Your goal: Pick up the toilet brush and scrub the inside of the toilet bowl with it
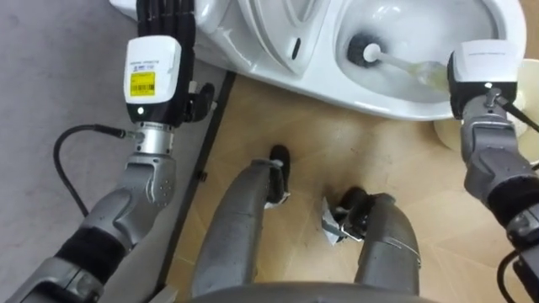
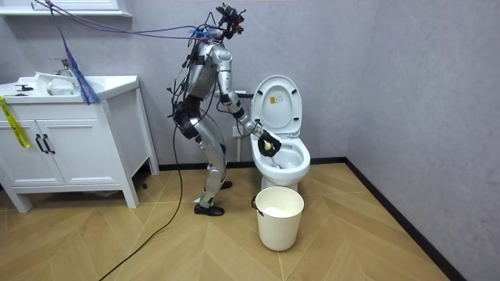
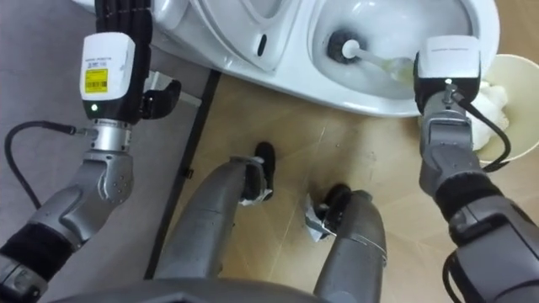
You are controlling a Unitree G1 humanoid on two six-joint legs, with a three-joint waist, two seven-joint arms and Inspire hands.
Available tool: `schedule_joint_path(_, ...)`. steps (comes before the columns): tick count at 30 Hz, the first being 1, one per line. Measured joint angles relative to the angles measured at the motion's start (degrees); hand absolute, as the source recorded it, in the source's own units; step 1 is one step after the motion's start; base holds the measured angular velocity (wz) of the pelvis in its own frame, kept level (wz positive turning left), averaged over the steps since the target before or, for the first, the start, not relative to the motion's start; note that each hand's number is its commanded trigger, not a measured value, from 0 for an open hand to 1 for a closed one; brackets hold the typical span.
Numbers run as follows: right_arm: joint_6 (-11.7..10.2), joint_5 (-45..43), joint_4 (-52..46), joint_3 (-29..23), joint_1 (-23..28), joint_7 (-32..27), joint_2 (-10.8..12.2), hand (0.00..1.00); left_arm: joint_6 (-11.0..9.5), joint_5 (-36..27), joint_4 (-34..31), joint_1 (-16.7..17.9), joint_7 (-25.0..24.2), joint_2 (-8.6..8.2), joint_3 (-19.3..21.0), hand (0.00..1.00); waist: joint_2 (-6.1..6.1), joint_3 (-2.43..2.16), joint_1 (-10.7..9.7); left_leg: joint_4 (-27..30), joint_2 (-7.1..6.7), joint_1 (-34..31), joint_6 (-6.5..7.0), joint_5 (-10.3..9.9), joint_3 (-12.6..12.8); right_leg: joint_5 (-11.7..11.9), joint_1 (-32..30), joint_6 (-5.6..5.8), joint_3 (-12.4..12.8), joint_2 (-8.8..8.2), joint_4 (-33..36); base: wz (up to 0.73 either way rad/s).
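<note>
Left eye view: the toilet (image 1: 396, 108) runs across the top. The toilet brush (image 1: 364, 50) has its dark head down in the white bowl, and its pale, see-through handle slants toward the right hand (image 1: 480, 80) at the bowl's near rim. This hand shows its back, so its fingers are hidden here. The left hand (image 1: 164, 21) is up at the toilet's left side, fingers straight and close together against the white porcelain, thumb out to the side, holding nothing.

Right eye view: the same scene, plus more of a cream bucket (image 3: 515, 93) just beside the right forearm, with something white lying in it.

Room view: this gives the whole setting. The robot stands on a wood floor (image 2: 195, 250), leaning forward at the toilet, whose lid (image 2: 277, 105) is raised against the grey wall. The right hand's dark fingers are bunched about the brush's yellowish grip over the bowl. The bucket stands on the floor just in front of the toilet, and a white vanity cabinet (image 2: 70, 140) with a basin stands at the room view's left.
</note>
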Motion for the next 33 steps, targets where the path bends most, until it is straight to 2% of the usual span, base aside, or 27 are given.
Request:
schedule_joint_path(3, -0.01, 0.82, 0.35, 0.11, -0.62, 0.29, -0.51, 1.0, -0.39, -1.41, -0.09, 0.14, 0.8, 0.18, -0.58, 0.0, 0.08, -0.04, 0.53, 0.47, 0.41, -0.15, -0.16, -0.12, 0.03, 0.03, 0.07, -0.07, 0.07, 0.44, -0.1, -0.04)
schedule_joint_path(5, -0.43, 4.48, 3.25, 0.82, -2.16, -0.94, -0.52, 1.0, -0.45, -1.39, 0.09, -0.13, 0.79, 0.38, -0.69, 0.0, 0.08, -0.03, 0.87, 0.56, 0.52, -0.16, -0.18, -0.13, 0.09, 0.01, 0.17, -0.16, 0.12, 0.54, -0.08, 0.03)
schedule_joint_path(8, -2.83, 14.97, 7.56, -0.34, -4.05, -2.71, -0.95, 1.0, -0.29, -1.83, -0.38, -0.47, 1.01, 1.12, -1.61, 0.0, -0.31, 0.17, 0.86, 0.49, 0.18, -0.4, -0.18, -0.11, 0.3, -0.29, -0.54, -0.18, 0.44, -0.29, 0.49, 0.01)
schedule_joint_path(9, -4.36, 20.18, 8.51, -2.0, -4.52, -2.98, -0.87, 1.0, -0.25, -1.88, -1.0, -0.36, 1.59, 1.44, -1.4, 0.0, -1.08, 0.55, 0.71, 0.63, 0.07, -0.76, -0.16, -0.11, 1.02, -0.54, -1.51, -0.08, 1.27, -0.55, 1.3, -0.05)
schedule_joint_path(10, -5.38, 26.29, 9.57, -3.5, -5.24, -3.11, -0.8, 1.0, -0.13, -1.9, -1.8, -0.11, 2.37, 1.91, -1.24, 0.0, -1.49, 0.76, 0.35, 0.71, 0.03, -1.44, -0.04, -0.04, 1.66, -0.63, -2.66, -0.04, 1.71, -0.9, 2.08, -0.03)
schedule_joint_path(12, -6.15, 34.92, 9.62, -5.4, -5.48, -3.18, -1.04, 1.0, -0.13, -1.89, -2.66, 0.15, 3.42, 2.49, -0.85, 0.0, -1.98, 0.77, -0.64, 1.0, -0.27, -2.73, 0.19, 0.14, 1.88, -0.71, -4.27, -0.08, 1.83, -1.51, 3.06, 0.06)
schedule_joint_path(13, -6.52, 38.88, 9.56, -6.61, -5.53, -3.37, -0.94, 1.0, -0.1, -1.79, -2.91, 0.18, 4.03, 2.46, -0.37, 0.0, -2.51, 0.97, -1.66, 0.95, -1.04, -3.13, 0.42, 0.37, 2.11, -1.01, -5.34, 0.06, 2.43, -2.27, 4.25, 0.13)
schedule_joint_path(15, -6.84, 42.99, 9.67, -8.04, -5.59, -3.79, -0.69, 1.0, 0.61, -1.42, -3.29, 0.26, 4.15, 2.0, 0.22, 0.0, -3.27, 1.08, -2.27, 1.41, -1.77, -3.51, 0.6, 0.48, 2.53, -1.38, -6.53, 0.1, 3.21, -3.35, 5.87, 0.08)
schedule_joint_path(16, -6.98, 43.73, 9.76, -8.23, -5.62, -3.81, -0.68, 1.0, 0.98, -1.12, -3.2, 0.27, 4.12, 1.81, 0.33, 0.0, -3.26, 1.07, -2.64, 1.73, -1.95, -3.65, 0.68, 0.53, 2.58, -1.56, -6.61, 0.06, 3.12, -3.73, 6.34, 0.12)
schedule_joint_path(18, -8.5, 45.47, 10.21, -9.19, -5.63, -3.82, -0.45, 1.0, 2.01, -0.36, -2.81, 0.04, 3.93, 1.21, 0.96, 0.0, -3.4, 1.12, -4.5, 2.07, -2.69, -3.71, 1.09, 0.77, 2.59, -1.95, -6.82, 0.44, 3.34, -4.62, 7.42, 0.14)
schedule_joint_path(20, -9.45, 45.0, 10.18, -10.24, -5.64, -3.9, -0.13, 1.0, 2.83, 0.53, -2.52, -0.01, 3.71, 0.48, 1.71, 0.0, -3.49, 1.06, -4.92, 2.27, -2.75, -3.65, 1.31, 0.9, 2.66, -1.87, -6.88, 0.58, 3.61, -4.7, 7.49, -0.03)
schedule_joint_path(21, -10.09, 44.27, 10.23, -10.32, -5.63, -4.57, 0.18, 1.0, 3.26, 1.23, -2.09, -0.06, 3.48, 0.11, 2.11, 0.0, -3.47, 1.04, -5.51, 2.29, -2.94, -3.37, 1.51, 1.02, 2.68, -1.85, -6.48, 0.56, 3.11, -5.26, 7.58, 0.0)
schedule_joint_path(23, -10.92, 40.5, 10.27, -10.49, -5.63, -6.43, 0.81, 1.0, 3.55, 1.45, -1.72, -0.13, 2.89, 0.0, 2.33, 0.0, -3.46, 1.04, -6.16, 2.3, -3.08, -2.94, 1.68, 1.11, 2.61, -1.71, -5.87, 0.78, 3.03, -5.31, 7.47, 0.02)
schedule_joint_path(26, -10.98, 31.35, 10.26, -10.33, -5.71, -7.12, 0.84, 1.0, 3.72, 1.95, -1.43, -0.67, 0.97, -0.05, 2.27, 0.0, -3.41, 1.01, -5.73, 2.27, -2.83, -2.13, 2.07, 0.87, 2.63, -1.39, -4.92, 1.34, 3.12, -4.82, 6.99, -0.07)
schedule_joint_path(29, -10.34, 23.6, 10.33, -7.61, -5.48, -6.72, 1.08, 1.0, 4.1, 2.44, -1.26, -1.24, -0.88, -0.13, 1.47, 0.0, -3.13, 0.96, -4.01, 1.73, -2.4, -1.38, 2.14, 0.79, 2.24, -0.74, -3.94, 1.24, 2.9, -3.63, 5.93, -0.08)
schedule_joint_path(31, -8.54, 15.62, 10.3, -3.98, -4.49, -5.26, 0.82, 1.0, 4.03, 2.36, -0.77, -1.21, -1.28, -0.04, 0.29, 0.0, -2.22, 0.8, -2.73, 1.34, -2.02, -0.66, 1.93, 0.62, 1.73, -0.43, -2.4, 1.01, 1.64, -3.24, 4.49, -0.02)
schedule_joint_path(33, -7.17, 12.28, 10.3, -2.59, -4.46, -3.96, 0.39, 1.0, 3.83, 2.36, -0.92, -1.33, -1.26, 0.03, -0.23, 0.0, -1.98, 0.78, -1.61, 0.86, -1.81, -0.66, 1.88, 0.62, 1.78, -0.21, -2.42, 0.92, 1.56, -3.01, 3.97, -0.06)
